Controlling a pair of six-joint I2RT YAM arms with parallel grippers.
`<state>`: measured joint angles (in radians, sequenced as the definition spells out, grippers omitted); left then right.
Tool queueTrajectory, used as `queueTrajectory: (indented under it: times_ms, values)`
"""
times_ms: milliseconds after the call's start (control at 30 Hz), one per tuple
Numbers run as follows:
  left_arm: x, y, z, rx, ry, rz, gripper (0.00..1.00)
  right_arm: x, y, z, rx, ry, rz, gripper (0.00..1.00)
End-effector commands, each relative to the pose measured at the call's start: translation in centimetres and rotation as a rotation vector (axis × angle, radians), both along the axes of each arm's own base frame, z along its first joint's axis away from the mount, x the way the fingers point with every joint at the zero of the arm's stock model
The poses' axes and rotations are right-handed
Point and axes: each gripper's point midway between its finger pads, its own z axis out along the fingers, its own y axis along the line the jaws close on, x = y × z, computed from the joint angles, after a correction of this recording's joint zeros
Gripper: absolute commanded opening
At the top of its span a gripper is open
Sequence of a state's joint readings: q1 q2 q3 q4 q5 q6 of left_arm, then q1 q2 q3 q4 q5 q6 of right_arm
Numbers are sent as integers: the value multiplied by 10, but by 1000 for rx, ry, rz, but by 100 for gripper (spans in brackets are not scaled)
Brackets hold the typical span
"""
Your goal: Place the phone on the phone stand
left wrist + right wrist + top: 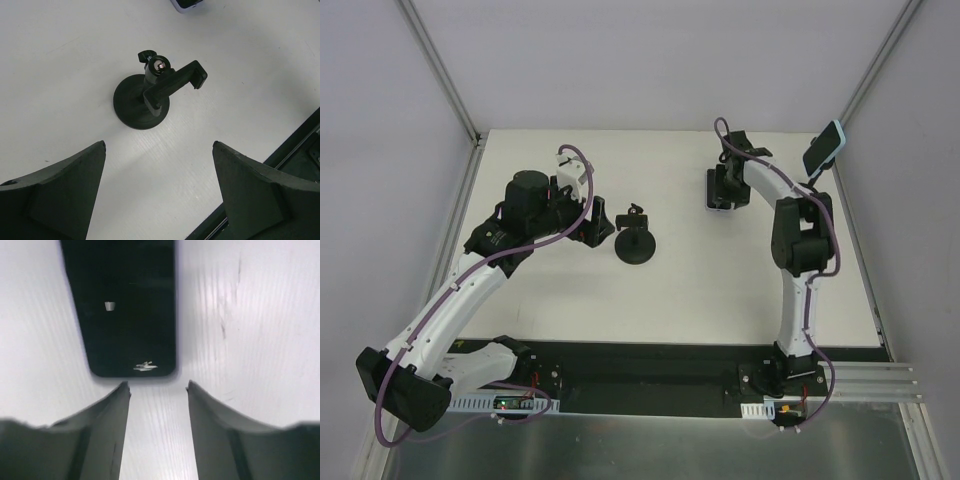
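Dark left fingers (65,190) fill the bottom of the left wrist view, spread wide with nothing between them. At their 12 o'clock the black phone stand (142,102) sits upright on the white tabletop (670,310), its clamp (175,82) reaching toward 2 o'clock. On the other arm, the right fingers (100,430) are likewise parted and empty, their tips just short of the phone (125,305), which lies flat, dark face up, at their 12 o'clock. Seen from above, the phone lies at roughly 2 o'clock from the phone stand, well apart from it.
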<state>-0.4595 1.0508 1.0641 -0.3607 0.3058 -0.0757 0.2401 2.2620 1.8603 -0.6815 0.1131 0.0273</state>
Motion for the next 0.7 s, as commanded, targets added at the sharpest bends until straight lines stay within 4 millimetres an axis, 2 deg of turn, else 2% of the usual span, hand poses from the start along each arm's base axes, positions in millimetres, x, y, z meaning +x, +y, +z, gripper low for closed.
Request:
queueTrajectory:
  times_ms: [0, 33, 67, 100, 133, 167, 233, 267, 300, 367, 400, 433, 500, 533, 600, 633, 667]
  values:
    - [0, -6, 3, -22, -12, -7, 86, -89, -5, -3, -107, 137, 83, 21]
    - [1, -6, 4, -25, -10, -7, 86, -97, -2, 15, -89, 100, 92, 22]
    - [-1, -7, 3, -28, -4, -14, 86, -127, -4, -1, -84, 154, 89, 24]
    - [0, -7, 4, -32, -4, -14, 85, -141, 2, -1, -74, 149, 96, 30]
    - [-1, -8, 3, -32, -1, -17, 86, -148, 3, 11, -64, 109, 93, 32]
    - [-2, -8, 3, -34, 0, -23, 86, -168, -1, -2, -67, 137, 96, 34]
    - [-2, -9, 5, -39, 0, -26, 85, -172, 7, 5, -18, 110, 116, 48]
    - [-2, -10, 4, -41, 3, -28, 86, -169, 6, 8, -25, 89, 119, 56]
    - [-3, -11, 5, -44, 5, -36, 86, -161, 5, 15, -32, 53, 114, 72]
    - [-3, -11, 3, -43, 10, -36, 86, -149, 8, 27, -15, 21, 110, 82]
    - [-1, -10, 1, -36, 10, -30, 86, -133, 12, 40, 16, -22, 104, 91]
    - [-1, -10, 0, -32, 11, -28, 86, -123, 14, 39, 32, -29, 94, 95]
    - [1, -8, -1, -26, 7, -20, 86, -101, 15, 44, 50, -53, 79, 100]
    - [2, -7, -2, -19, 4, -10, 86, -82, 20, 44, 53, -51, 76, 100]
    - [2, -5, -1, -15, -3, -7, 86, -65, 16, 39, 37, -36, 56, 97]
    - [2, -4, -2, -9, -5, -3, 86, -46, 19, 38, 34, -39, 48, 97]
    - [3, -4, -2, -7, -6, 1, 86, -36, 17, 36, 21, -45, 41, 97]
